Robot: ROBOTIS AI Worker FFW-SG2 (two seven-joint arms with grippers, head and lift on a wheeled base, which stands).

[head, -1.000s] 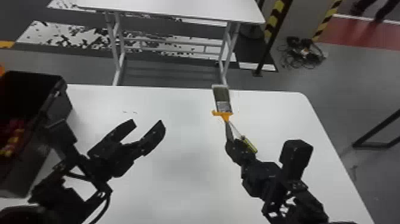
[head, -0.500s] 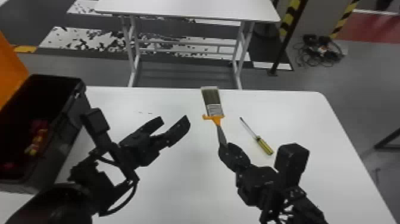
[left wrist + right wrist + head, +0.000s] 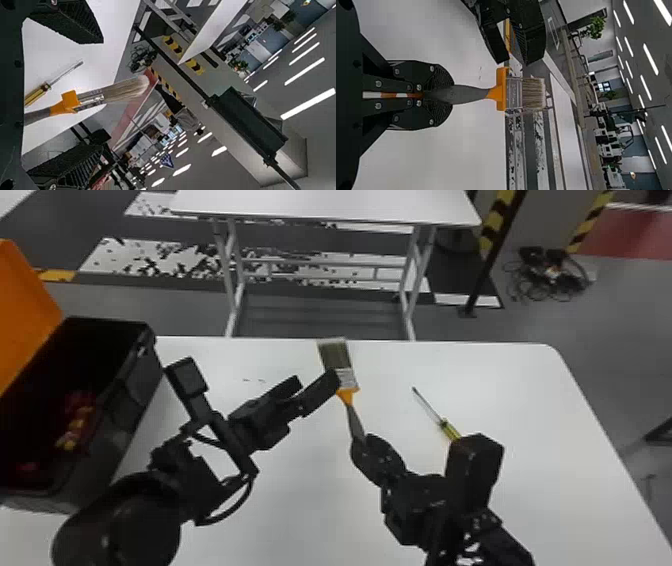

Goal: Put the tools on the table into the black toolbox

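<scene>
The left arm (image 3: 120, 530) comes in from the bottom edge of the head view, between the toolbox and the middle of the surface (image 3: 540, 390), and angles forward and to the right. Its left gripper (image 3: 318, 382) is spread, one finger well apart from the other, and grasps nothing. In the left wrist view the paintbrush (image 3: 339, 362) shows between those two fingers, clear of both.

The right arm (image 3: 480, 535) reaches in from the bottom edge and leans forward and left. Its right gripper (image 3: 359, 439) is clenched on the grey handle of the paintbrush, which is raised over the surface, bristles toward the far edge.

The screwdriver (image 3: 449, 430) lies on the surface, toward the right edge, its shaft slanting toward the far edge. The black toolbox (image 3: 125, 405) stands at the left of the surface with its orange lid (image 3: 22, 310) raised.

In the head view the right arm hides the end of the screwdriver's handle, and a left finger overlaps the brush's metal band. The toolbox and its lid are cut off by the left side of that view; the red and yellow items (image 3: 77, 425) in its dark interior are hard to make out.
</scene>
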